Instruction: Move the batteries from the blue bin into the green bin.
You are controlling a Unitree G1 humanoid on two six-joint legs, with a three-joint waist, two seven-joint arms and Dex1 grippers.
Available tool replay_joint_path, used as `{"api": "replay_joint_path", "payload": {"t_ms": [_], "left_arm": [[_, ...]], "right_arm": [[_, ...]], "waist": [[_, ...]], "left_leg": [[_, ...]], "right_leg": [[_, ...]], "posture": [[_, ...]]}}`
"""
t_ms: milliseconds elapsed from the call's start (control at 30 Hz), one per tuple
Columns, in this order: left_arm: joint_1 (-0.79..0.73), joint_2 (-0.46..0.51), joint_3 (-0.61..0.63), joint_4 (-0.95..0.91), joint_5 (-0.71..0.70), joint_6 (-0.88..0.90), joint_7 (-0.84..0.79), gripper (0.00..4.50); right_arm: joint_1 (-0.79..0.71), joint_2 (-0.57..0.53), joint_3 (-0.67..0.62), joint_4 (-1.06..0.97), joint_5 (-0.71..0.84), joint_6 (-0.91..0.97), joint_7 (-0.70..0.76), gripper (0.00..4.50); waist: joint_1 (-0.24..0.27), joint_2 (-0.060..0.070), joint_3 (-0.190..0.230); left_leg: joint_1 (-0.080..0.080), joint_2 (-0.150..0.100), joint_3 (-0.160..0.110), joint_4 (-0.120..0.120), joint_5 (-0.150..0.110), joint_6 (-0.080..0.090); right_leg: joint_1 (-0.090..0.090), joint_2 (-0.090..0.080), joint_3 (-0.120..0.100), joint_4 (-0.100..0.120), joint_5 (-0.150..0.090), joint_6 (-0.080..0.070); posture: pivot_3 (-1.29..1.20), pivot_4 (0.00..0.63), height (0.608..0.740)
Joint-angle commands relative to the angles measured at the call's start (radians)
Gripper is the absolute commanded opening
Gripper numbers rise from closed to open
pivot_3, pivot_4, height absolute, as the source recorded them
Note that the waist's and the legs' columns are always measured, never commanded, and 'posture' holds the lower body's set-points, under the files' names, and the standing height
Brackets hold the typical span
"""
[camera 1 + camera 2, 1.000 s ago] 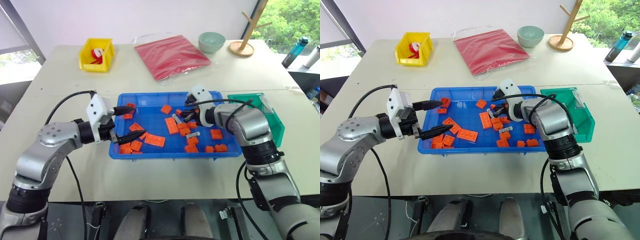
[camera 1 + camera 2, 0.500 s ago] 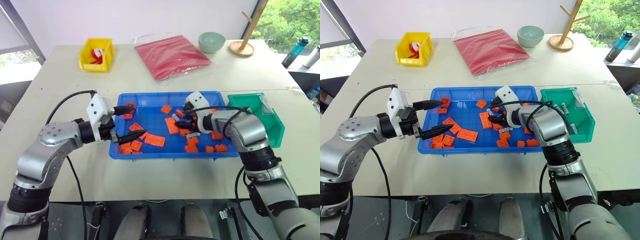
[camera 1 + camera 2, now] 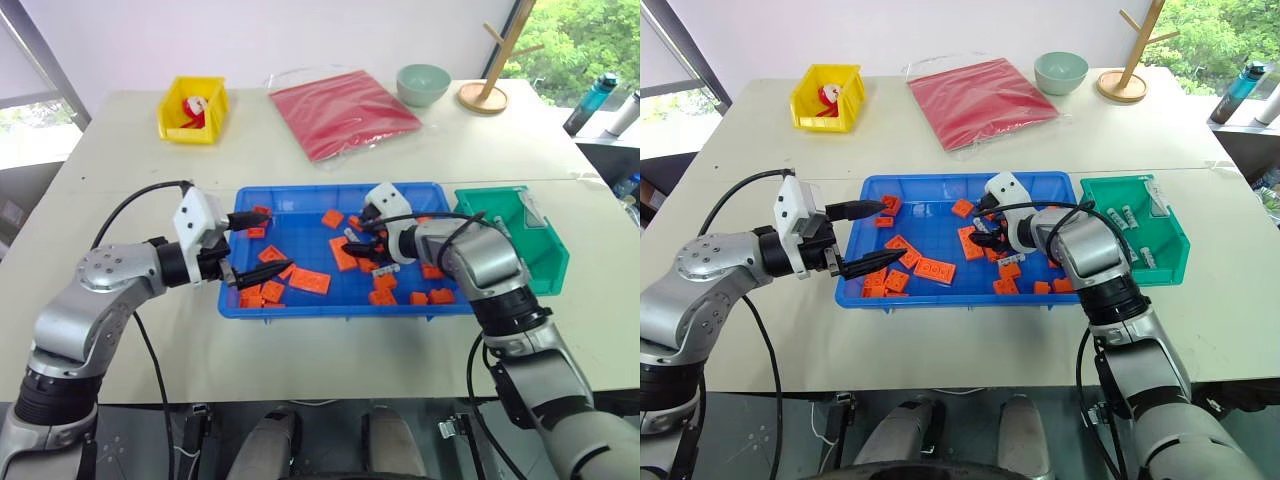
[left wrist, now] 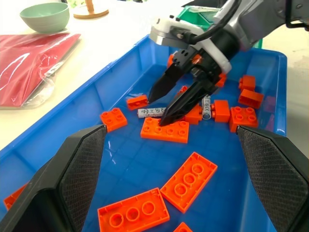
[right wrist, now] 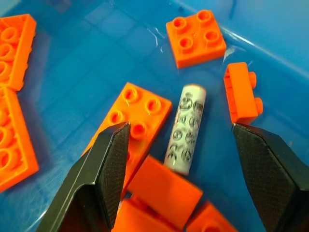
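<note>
The blue bin [image 3: 330, 310] lies in the middle of the table, strewn with orange bricks. My right gripper [image 5: 179, 128] is open and low inside it. Its fingers straddle a silver battery [image 5: 186, 129] that lies flat among the bricks, and neither finger touches it. A second battery [image 4: 206, 107] lies close by, on the near side of the gripper. More batteries [image 3: 1130, 215] lie in the green bin [image 3: 548, 265], which sits against the blue bin's right end. My left gripper [image 3: 280, 240] is open and empty over the blue bin's left part.
A yellow bin [image 3: 192, 108] with a red-and-white item sits at the far left. Along the back are a red plastic bag [image 3: 343, 110], a green bowl [image 3: 423, 83] and a wooden stand [image 3: 490, 70]. Bottles [image 3: 597, 100] stand beyond the table's right edge.
My right gripper went from shut to open. It moved a little left and down to straddle the battery. The left arm has not moved.
</note>
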Motion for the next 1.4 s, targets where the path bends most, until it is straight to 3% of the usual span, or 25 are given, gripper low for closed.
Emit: {"api": "replay_joint_path", "payload": {"t_ms": [33,600,1233,1333,1400], "left_arm": [[-0.009,0.007,0.027,-0.018,-0.001,-0.018,0.002,4.5],[-0.004,0.006,0.023,-0.014,0.002,-0.024,-0.004,4.5],[0.0,0.005,0.023,-0.024,0.003,-0.026,0.004,4.5],[0.0,0.006,0.024,-0.021,0.003,-0.028,0.001,4.5],[-0.001,0.008,0.026,-0.015,0.004,-0.031,-0.004,4.5]], "right_arm": [[-0.038,0.006,-0.019,0.018,0.002,0.0,0.008,3.42],[-0.029,-0.028,-0.084,-0.066,0.059,0.102,0.017,3.42],[-0.03,-0.053,-0.049,0.094,-0.015,-0.042,0.017,3.42],[-0.036,-0.058,0.018,0.122,-0.073,-0.128,0.031,2.64],[-0.042,-0.052,0.042,0.137,-0.096,-0.158,0.037,1.66]], "waist": [[0.0,0.0,0.0],[0.001,0.0,0.0],[0.001,0.0,0.0],[0.0,0.0,0.0],[0.0,0.0,0.0]], "left_leg": [[0.0,0.0,0.0,0.0,0.0,0.0],[0.0,0.0,0.0,0.0,0.0,0.0],[0.0,0.0,0.0,0.0,0.0,0.0],[0.0,0.0,0.0,0.0,0.0,0.0],[0.0,0.0,0.0,0.0,0.0,0.0]], "right_leg": [[0.0,0.0,0.0,0.0,0.0,0.0],[0.0,0.0,0.0,0.0,0.0,0.0],[0.0,0.0,0.0,0.0,0.0,0.0],[0.0,0.0,0.0,0.0,0.0,0.0],[0.0,0.0,0.0,0.0,0.0,0.0]], "posture": [[0.0,0.15,0.717],[0.0,0.15,0.717],[0.0,0.15,0.717],[0.0,0.15,0.717],[0.0,0.15,0.717]]}}
